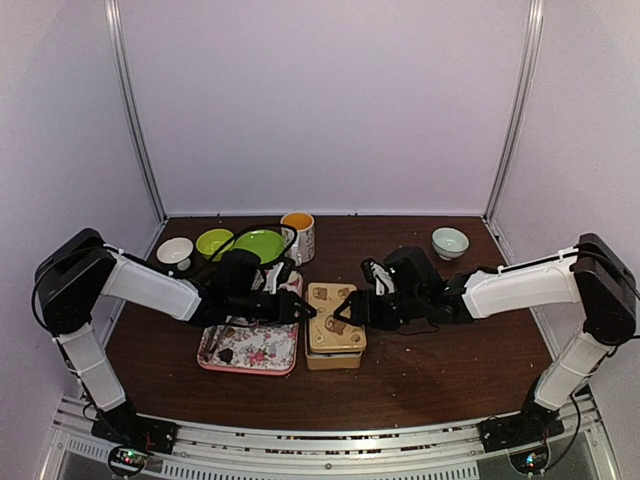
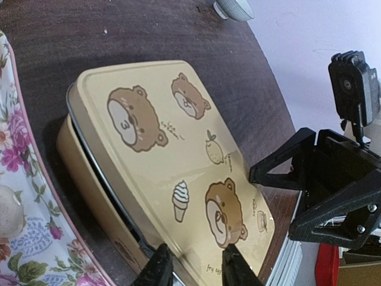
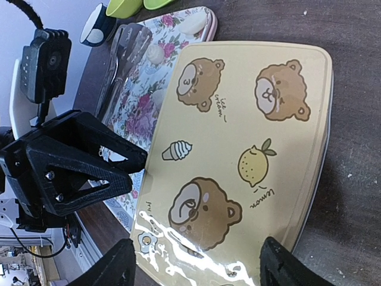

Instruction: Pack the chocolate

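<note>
A tan tin (image 1: 335, 335) with bear pictures stands in the middle of the table. Its lid (image 2: 178, 149) lies slightly askew, with a dark gap along one long side. My left gripper (image 2: 196, 268) is open, fingertips at the lid's left side; it shows in the top view (image 1: 308, 312) too. My right gripper (image 3: 199, 268) is wide open, at the lid's (image 3: 238, 137) right side; it also shows in the top view (image 1: 345, 312). A tiny dark lump (image 1: 226, 354) on the floral tray (image 1: 285, 362) looks like the chocolate. It is out of both wrist views.
White wrapped cakes (image 3: 193, 22) and a clear plastic piece (image 3: 128, 44) lie on the tray (image 3: 143, 101). A white bowl (image 1: 175, 250), green bowl (image 1: 213, 242), green plate (image 1: 258, 245) and mug (image 1: 297, 235) stand behind. A pale bowl (image 1: 450, 241) sits back right.
</note>
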You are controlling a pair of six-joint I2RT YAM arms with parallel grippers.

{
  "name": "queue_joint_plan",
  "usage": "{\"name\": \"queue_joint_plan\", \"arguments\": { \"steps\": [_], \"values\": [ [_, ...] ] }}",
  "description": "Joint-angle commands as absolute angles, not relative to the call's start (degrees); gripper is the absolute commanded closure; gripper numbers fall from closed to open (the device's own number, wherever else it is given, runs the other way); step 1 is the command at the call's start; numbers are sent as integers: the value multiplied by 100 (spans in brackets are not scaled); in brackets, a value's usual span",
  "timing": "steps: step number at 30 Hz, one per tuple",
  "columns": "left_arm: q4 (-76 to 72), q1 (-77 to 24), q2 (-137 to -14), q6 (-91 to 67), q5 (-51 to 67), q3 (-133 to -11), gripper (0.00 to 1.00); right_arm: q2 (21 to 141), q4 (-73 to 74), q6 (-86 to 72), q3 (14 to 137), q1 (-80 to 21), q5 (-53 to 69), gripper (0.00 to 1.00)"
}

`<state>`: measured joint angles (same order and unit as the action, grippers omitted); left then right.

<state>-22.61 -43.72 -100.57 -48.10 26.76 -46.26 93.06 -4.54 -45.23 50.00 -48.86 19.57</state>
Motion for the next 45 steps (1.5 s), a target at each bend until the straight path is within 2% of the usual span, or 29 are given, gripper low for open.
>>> {"name": "queue_joint_plan", "arguments": {
  "steps": [1,8,11,15,30,35,42,45],
  "values": [
    [-2345,-4395,-10027,-4753,2635,-4755,69,9042,-221,-4314,5131,-4915,1651,28],
    [-1848,-4395,-9967,-4578,2402,-4869,68,8887,526,-4008,5369,-4876,813,27],
    [-1834,-4396,-9967,-4549,2470,-4886,72,9013,721,-3949,5437,-4831,707,28],
    [-1811,-4395,-9967,-4527,2535,-4919,77,9231,729,-3999,5483,-4799,816,30],
    [-1776,-4396,-10260,-4590,2751,-5094,80,9758,-142,-4487,5408,-4688,1936,31],
    [-1585,-4395,-10396,-4588,2806,-5188,82,9462,-1029,-4953,5043,-4632,2423,38],
    [-1538,-4395,-10415,-4580,2821,-5220,82,9260,-1285,-5064,4960,-4632,2668,55],
    [-1450,-4395,-10402,-4574,2843,-5255,82,9217,-1367,-5081,4942,-4639,2731,58]
  ]
}}
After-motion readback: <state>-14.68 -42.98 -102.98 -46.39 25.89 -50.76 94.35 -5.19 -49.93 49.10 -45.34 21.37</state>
